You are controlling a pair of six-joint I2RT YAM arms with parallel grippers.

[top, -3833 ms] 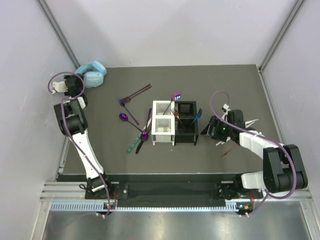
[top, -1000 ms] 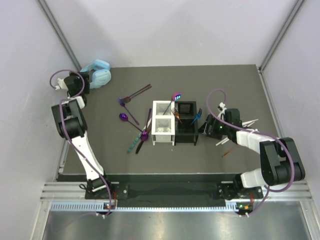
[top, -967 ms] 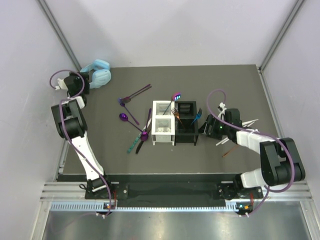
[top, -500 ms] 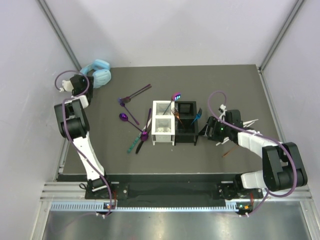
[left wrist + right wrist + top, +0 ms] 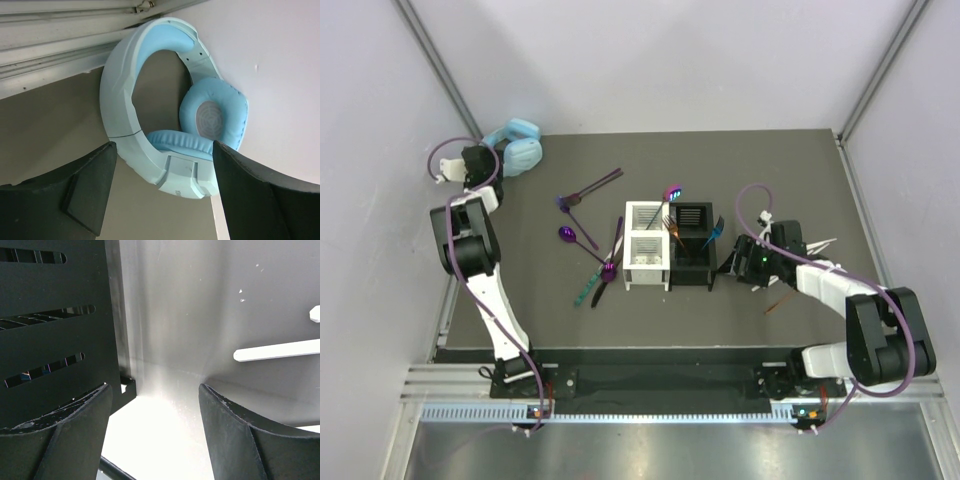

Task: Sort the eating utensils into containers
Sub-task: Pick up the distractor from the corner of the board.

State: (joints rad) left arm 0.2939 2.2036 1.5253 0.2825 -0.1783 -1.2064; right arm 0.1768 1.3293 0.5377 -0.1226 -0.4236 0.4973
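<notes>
The white container and the black container stand side by side mid-table. The white one holds an iridescent spoon, the black one a fork and a blue utensil. Purple-blue spoons and forks and a green-handled knife lie on the mat to the left. White sticks and a brown stick lie to the right. My right gripper is open beside the black container's wall, with a white stick ahead. My left gripper stands open, nothing held.
Light-blue headphones lie in the far left corner against the wall. In the left wrist view the headphones sit just ahead of my open left gripper. Side walls close in the mat.
The left wrist has shifted slightly right, toward the headphones. The right gripper has slid a little toward the near edge beside the black container. No utensil has moved.
</notes>
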